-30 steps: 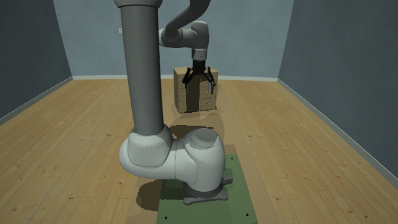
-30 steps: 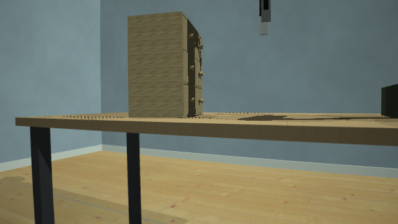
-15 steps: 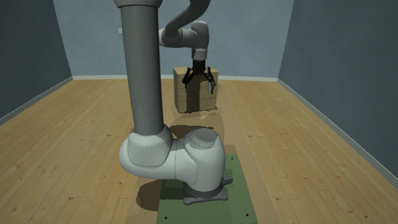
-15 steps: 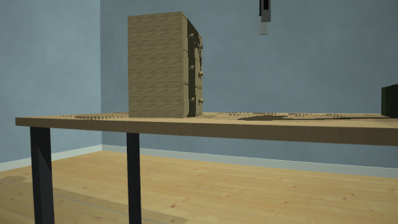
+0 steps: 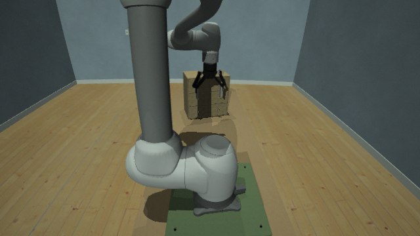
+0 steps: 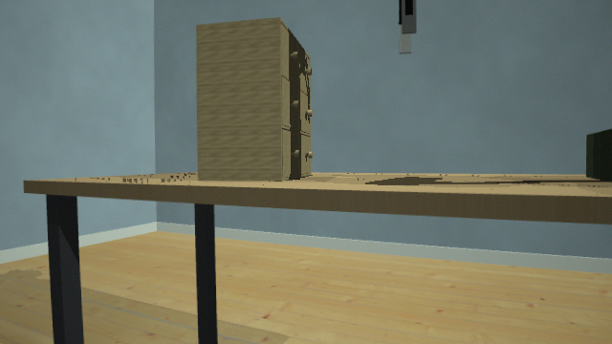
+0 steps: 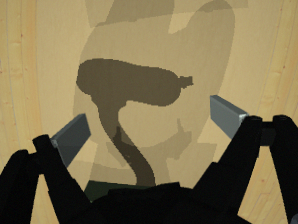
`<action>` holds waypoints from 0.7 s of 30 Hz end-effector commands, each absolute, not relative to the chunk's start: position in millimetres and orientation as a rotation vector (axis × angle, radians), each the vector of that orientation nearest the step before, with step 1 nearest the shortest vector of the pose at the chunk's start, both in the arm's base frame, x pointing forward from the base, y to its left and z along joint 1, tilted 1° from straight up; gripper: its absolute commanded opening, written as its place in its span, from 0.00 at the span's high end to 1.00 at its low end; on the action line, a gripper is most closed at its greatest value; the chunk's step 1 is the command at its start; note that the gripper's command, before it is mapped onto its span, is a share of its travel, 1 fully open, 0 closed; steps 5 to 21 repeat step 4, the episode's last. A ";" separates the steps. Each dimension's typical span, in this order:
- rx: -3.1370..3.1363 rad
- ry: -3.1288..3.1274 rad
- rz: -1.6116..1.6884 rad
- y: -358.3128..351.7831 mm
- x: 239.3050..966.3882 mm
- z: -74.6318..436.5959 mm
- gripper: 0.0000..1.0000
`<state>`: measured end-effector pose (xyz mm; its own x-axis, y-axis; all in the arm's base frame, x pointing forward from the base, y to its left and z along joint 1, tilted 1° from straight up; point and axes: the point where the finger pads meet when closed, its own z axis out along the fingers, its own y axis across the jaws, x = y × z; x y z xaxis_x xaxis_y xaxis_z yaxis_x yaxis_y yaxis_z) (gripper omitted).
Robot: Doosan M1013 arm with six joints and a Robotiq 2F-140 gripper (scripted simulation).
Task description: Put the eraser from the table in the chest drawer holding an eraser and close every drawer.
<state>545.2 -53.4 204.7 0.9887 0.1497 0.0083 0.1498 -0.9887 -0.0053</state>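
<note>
The white and grey robot arm (image 5: 151, 75) rises from a green base plate (image 5: 251, 216) and arches over the wooden table (image 6: 335, 198) (image 7: 55, 45), where the small wooden chest of drawers (image 5: 191, 77) (image 6: 239, 100) stands upright, its drawers, fitted with round knobs, all looking pushed in. In the top view the black two-finger gripper (image 5: 209, 93) (image 7: 148, 115) hangs in front of the chest, fingers spread wide, holding nothing. The eraser on the table cannot be made out in any view.
</note>
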 end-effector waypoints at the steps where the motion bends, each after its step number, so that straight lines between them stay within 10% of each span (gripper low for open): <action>1: -3.127 -0.235 -0.013 -53.4 545.2 204.8 0.00; 21: -3.127 -0.235 -0.013 -53.4 545.2 204.8 0.00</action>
